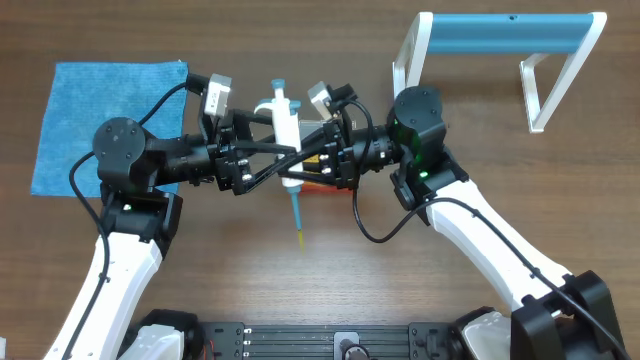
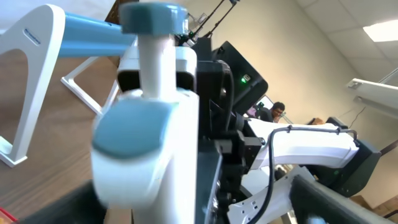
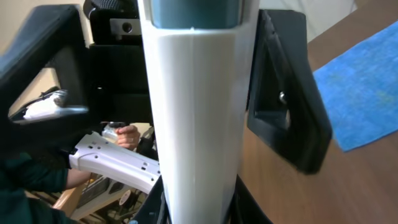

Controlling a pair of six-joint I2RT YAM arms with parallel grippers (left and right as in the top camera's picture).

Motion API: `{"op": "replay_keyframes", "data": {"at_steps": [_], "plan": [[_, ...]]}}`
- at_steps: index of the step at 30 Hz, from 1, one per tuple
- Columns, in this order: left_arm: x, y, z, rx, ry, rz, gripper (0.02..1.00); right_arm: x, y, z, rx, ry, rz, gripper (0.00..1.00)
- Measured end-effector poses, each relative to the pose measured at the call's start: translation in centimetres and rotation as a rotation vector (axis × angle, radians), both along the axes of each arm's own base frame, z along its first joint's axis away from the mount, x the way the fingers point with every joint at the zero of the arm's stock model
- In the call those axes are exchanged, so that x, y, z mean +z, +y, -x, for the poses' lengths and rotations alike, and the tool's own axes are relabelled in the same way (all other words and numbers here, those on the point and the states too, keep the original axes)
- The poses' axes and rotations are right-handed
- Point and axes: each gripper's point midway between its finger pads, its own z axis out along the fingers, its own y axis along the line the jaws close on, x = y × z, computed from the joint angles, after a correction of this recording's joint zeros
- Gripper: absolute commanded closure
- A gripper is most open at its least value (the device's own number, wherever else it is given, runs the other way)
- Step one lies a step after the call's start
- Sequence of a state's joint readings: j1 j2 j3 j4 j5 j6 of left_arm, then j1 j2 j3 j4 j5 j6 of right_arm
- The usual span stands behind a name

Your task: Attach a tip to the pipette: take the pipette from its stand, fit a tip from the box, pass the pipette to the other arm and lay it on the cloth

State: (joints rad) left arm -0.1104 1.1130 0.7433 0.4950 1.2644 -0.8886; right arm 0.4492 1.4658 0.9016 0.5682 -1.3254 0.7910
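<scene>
The white pipette (image 1: 284, 118) with a blue cap hangs upright over the middle of the table, its blue shaft ending in a yellow tip (image 1: 300, 236). My right gripper (image 1: 308, 160) comes in from the right and is shut on the pipette's body (image 3: 196, 124). From the left, my left gripper (image 1: 262, 162) stands open around the same body (image 2: 149, 143), one of its fingers (image 3: 286, 106) set a little off the pipette. The blue cloth (image 1: 100, 110) lies flat at the far left.
The white-and-blue pipette stand (image 1: 500, 35) sits at the back right. A red tip box (image 1: 322, 182) lies mostly hidden under the right gripper. Bare wooden table spreads in front of both arms.
</scene>
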Motion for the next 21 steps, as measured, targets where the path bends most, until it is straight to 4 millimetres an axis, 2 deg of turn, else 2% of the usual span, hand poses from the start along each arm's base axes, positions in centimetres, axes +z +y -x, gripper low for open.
{"op": "replay_keyframes", "data": {"at_steps": [2,4,8,9,10,11,17,21], "plan": [[0.1,0.0,-0.1,0.008,-0.004,0.001,0.428,0.0,0.6,0.5,0.011,0.002,0.0,0.923],[0.2,0.1,-0.4,0.025,-0.004,0.004,0.665,0.0,0.9,0.8,0.019,0.002,0.0,0.923],[0.3,0.2,-1.1,0.063,-0.008,0.006,0.906,0.1,0.9,0.8,0.017,0.002,-0.002,0.923],[0.2,0.2,-1.1,0.064,-0.004,0.007,0.976,0.2,0.9,0.8,0.018,0.001,-0.003,0.831],[0.2,0.3,-1.2,0.066,-0.005,0.007,0.991,0.2,0.9,0.8,0.017,0.001,-0.003,0.684],[0.2,0.3,-1.2,0.066,-0.005,0.007,0.993,0.2,0.9,0.8,0.017,0.004,-0.002,0.172],[0.2,0.3,-1.2,0.067,-0.004,0.007,0.993,0.2,0.7,0.8,0.019,0.001,-0.003,0.163],[0.2,0.3,-1.2,0.07,-0.005,0.007,0.996,0.2,-1.9,-0.9,-0.007,-0.002,-0.003,0.161]]}}
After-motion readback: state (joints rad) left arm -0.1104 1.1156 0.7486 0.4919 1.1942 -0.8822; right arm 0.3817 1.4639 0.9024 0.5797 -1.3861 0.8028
